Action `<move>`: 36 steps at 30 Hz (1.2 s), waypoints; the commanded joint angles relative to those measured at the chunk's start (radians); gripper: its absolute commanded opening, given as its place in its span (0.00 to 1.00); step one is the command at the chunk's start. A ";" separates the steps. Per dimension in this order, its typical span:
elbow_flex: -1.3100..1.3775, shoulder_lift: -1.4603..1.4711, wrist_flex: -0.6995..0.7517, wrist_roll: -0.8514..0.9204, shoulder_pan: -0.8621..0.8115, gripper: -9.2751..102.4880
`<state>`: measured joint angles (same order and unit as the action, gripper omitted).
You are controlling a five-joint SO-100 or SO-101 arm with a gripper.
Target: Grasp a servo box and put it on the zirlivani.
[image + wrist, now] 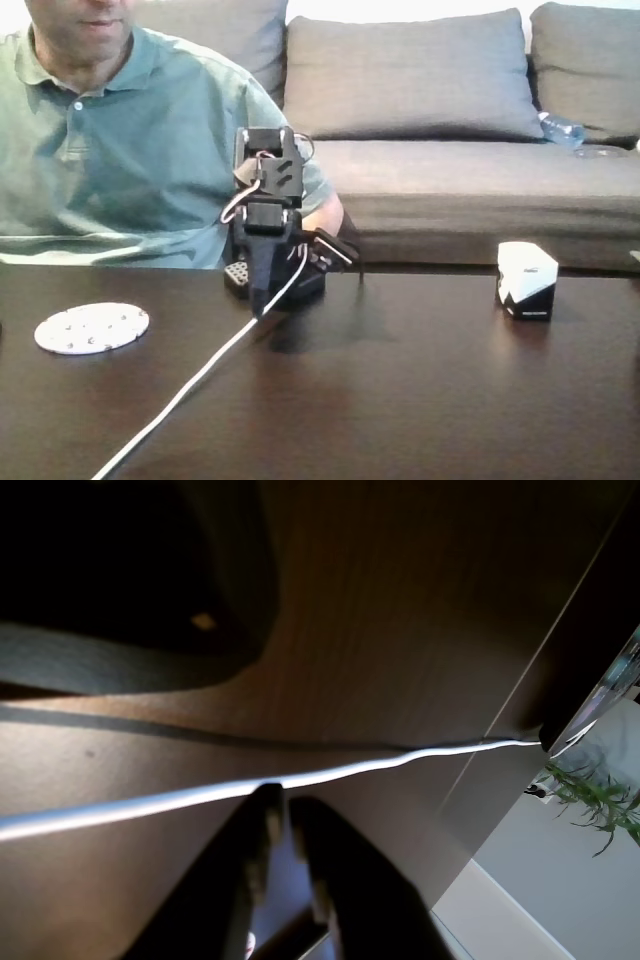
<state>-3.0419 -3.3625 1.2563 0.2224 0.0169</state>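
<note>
In the fixed view the gripper (pixel 260 305) points down at the dark table (pixel 400 400) in mid-frame, fingers nearly together and holding nothing; the wrist view shows only a narrow gap between them (pixel 283 815). A white cable (pixel 190 385) trails toward the lower left. The servo box (pixel 526 280) stands well apart at right, the zirlivani (pixel 91 327) lies flat at left. A person (pixel 110 140) sits behind.

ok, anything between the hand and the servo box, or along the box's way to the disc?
Nothing visible between the hand and the servo box: bare table. On the way to the zirlivani, the arm itself and its white cable lie between them in the fixed view.
</note>
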 commanded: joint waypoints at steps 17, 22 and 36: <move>0.040 0.008 0.015 0.005 0.005 0.08; 0.038 0.008 0.003 0.005 -0.009 0.08; 0.040 0.008 0.012 0.005 0.002 0.08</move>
<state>-3.0419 -3.3625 1.2548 0.2224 0.0138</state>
